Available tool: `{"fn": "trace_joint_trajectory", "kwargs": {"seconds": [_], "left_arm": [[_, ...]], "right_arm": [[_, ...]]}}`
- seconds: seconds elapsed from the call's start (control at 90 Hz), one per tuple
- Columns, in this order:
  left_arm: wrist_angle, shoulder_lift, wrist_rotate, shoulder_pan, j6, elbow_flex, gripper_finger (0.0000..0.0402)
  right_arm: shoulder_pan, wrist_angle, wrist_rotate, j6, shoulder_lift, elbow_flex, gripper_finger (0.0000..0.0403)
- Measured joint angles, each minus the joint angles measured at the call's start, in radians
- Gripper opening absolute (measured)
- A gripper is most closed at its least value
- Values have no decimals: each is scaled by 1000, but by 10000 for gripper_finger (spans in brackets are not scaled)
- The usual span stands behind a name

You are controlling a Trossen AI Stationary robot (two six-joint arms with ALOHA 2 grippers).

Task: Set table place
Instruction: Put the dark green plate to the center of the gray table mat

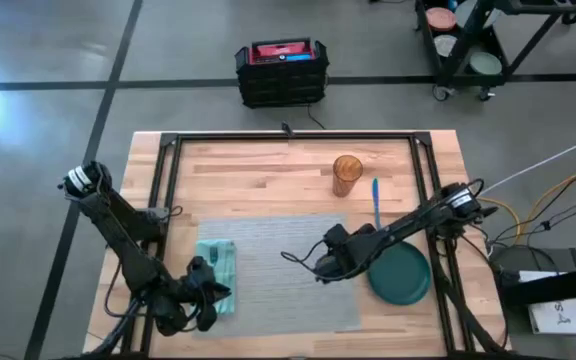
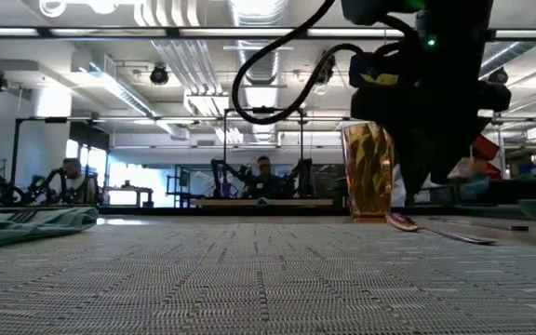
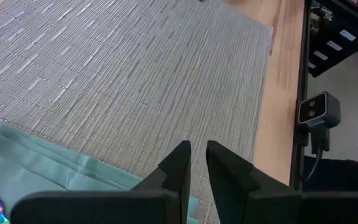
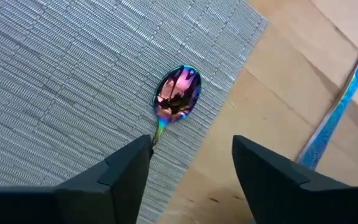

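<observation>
1. Placemat point(image 1: 278, 270) is laid flat on the table point(image 1: 268, 175), at its near-centre.
2. Right gripper point(image 4: 191, 165) is spread wide over a spoon point(image 4: 178, 93) at the placemat edge, nothing gripped.
3. Left gripper point(image 3: 197, 165) is nearly closed, empty, over the napkin point(image 1: 220, 268).

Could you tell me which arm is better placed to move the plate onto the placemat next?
Probably the right. Its open hand hangs over the placemat's right edge, close beside the plate. The left hand sits across the mat, by the napkin.
</observation>
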Motion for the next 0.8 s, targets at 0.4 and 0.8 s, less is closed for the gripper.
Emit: {"fn": "trace_joint_trajectory", "kwargs": {"seconds": [0.4, 0.8], "left_arm": [[3, 0, -30, 5, -15, 0, 38], [19, 0, 55, 144, -22, -52, 38]], "right_arm": [[-17, -23, -29, -119, -75, -1, 255], [-23, -90, 65, -170, -339, -28, 238]]}}
